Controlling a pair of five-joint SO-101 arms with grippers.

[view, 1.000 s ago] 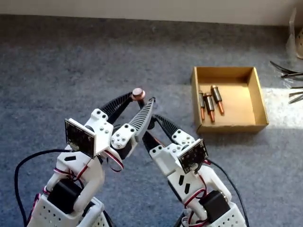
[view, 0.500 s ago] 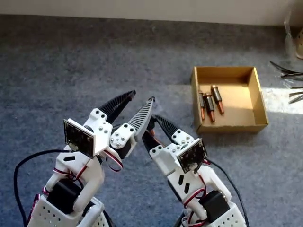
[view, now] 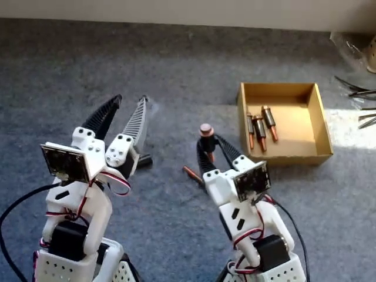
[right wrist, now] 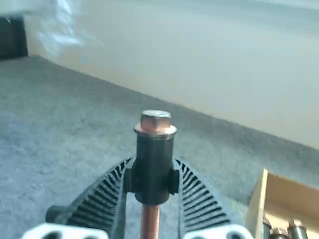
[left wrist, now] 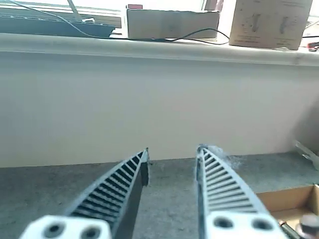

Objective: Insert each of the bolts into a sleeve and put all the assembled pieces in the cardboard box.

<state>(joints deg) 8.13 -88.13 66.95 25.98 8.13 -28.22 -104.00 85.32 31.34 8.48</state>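
Overhead and wrist views of two arms on a grey carpet (view: 176, 64). The right gripper (view: 210, 144) is clamped on an assembled piece (view: 206, 138), a black sleeve (right wrist: 152, 169) with a copper bolt (right wrist: 155, 122) through it. The piece is held upright above the carpet, with the bolt's hexagonal head on top and its shank protruding below the fingers. The left gripper (view: 130, 100) is raised on the left, well apart from the right one, with its jaws partly open and nothing between them. A loose bolt (view: 192, 173) lies on the carpet just beside the right arm. A loose sleeve (view: 144, 160) lies next to the left arm. The cardboard box (view: 284, 157) stands to the right and holds three finished pieces (view: 261, 127) side by side near its left wall. Metal tools (view: 357, 91) lie at the right edge.
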